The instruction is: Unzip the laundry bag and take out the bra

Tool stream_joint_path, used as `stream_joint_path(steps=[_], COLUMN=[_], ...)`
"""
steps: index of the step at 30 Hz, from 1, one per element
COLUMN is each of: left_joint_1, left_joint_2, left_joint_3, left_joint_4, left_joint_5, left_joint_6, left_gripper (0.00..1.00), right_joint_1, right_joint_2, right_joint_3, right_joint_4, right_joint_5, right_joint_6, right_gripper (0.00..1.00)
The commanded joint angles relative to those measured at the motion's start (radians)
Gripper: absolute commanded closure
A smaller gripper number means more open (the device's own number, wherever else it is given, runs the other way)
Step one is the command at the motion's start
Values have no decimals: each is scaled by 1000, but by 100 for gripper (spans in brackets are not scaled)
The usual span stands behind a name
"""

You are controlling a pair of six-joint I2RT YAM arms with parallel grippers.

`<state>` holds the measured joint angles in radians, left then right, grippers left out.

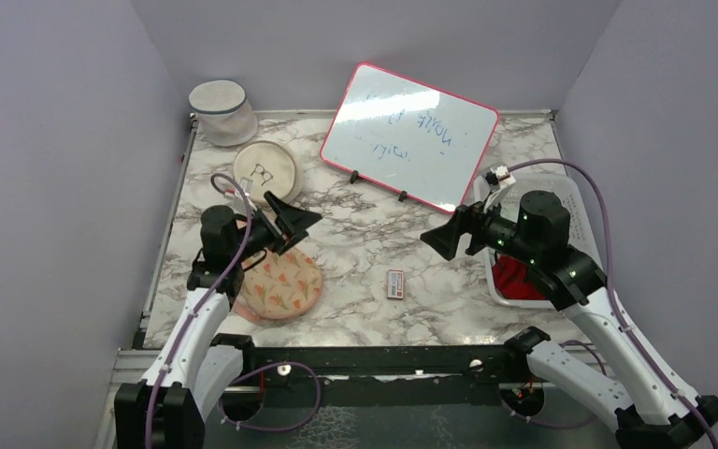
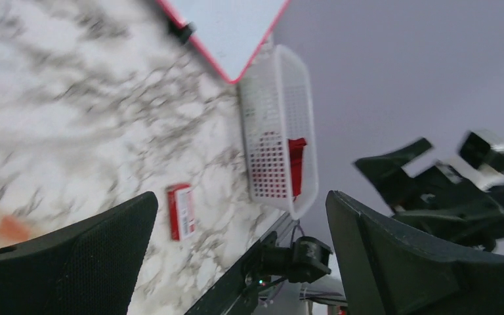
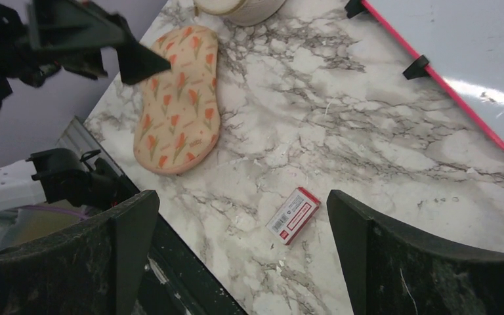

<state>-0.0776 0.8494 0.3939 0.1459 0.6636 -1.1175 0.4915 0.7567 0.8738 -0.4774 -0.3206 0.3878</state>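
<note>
Since neither arm touches anything, both look staged for approach. Left gripper (image 1: 292,223) spread wide, hanging well above far edge of bra (image 1: 282,285), likely lining up grab. Bra flat on table (image 1: 355,313) near left base; laundry bag stands apart from it in back left corner, not covering it. Small red box (image 1: 394,283) mid-table. Right gripper (image 1: 441,238) also spread, empty, aimed toward bra; basket (image 2: 279,98) behind it.

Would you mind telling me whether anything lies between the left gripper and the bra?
Nothing visible does. The left gripper hangs open over the far end of the bra, which lies flat on the marble table. The small red-and-white box lies off to its right, apart from it.
</note>
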Motion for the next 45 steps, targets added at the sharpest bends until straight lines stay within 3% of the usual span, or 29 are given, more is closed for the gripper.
stream_joint_path(steps=[1, 4, 7, 10, 14, 18, 21, 27, 34, 38, 45], left_joint_1=[-7, -7, -7, -7, -8, -7, -8, -44, -412, -483, -492], left_joint_2=[-19, -53, -75, -75, -53, -73, -104, -26, 182, 337, 234], left_joint_3=[243, 362, 359, 296, 211, 141, 80, -10, 49, 212, 294], left_joint_4=[-170, -530, -723, -787, -821, -893, -834, -561, -222, -194, -259], left_joint_5=[96, -159, -409, -444, -431, -559, -558, -377, -486, -472, -547], left_joint_6=[240, 409, 409, 344, 267, 179, 143, 68, -104, -20, 166], left_gripper=[1, 1, 1, 8, 9, 7, 7, 7, 5, 5, 2], right_joint_1=[7, 6, 7, 7, 6, 7, 8, 7, 8, 7, 8], right_joint_2=[53, 86, 100, 100, 105, 104, 98, 94, 103, 110, 128], right_joint_3=[-4, -14, -39, -64, -82, -96, -108, -120, -107, -95, -109], right_joint_4=[37, 58, 92, 121, 136, 148, 162, 168, 160, 152, 152], right_joint_5=[-166, -222, -264, -281, -297, -314, -323, -330, -322, -320, -322], right_joint_6=[-2, 17, 39, 56, 64, 71, 79, 88, 96, 99, 95], right_gripper=[2, 1, 0, 0, 0, 0, 0, 0, 0, 0, 0])
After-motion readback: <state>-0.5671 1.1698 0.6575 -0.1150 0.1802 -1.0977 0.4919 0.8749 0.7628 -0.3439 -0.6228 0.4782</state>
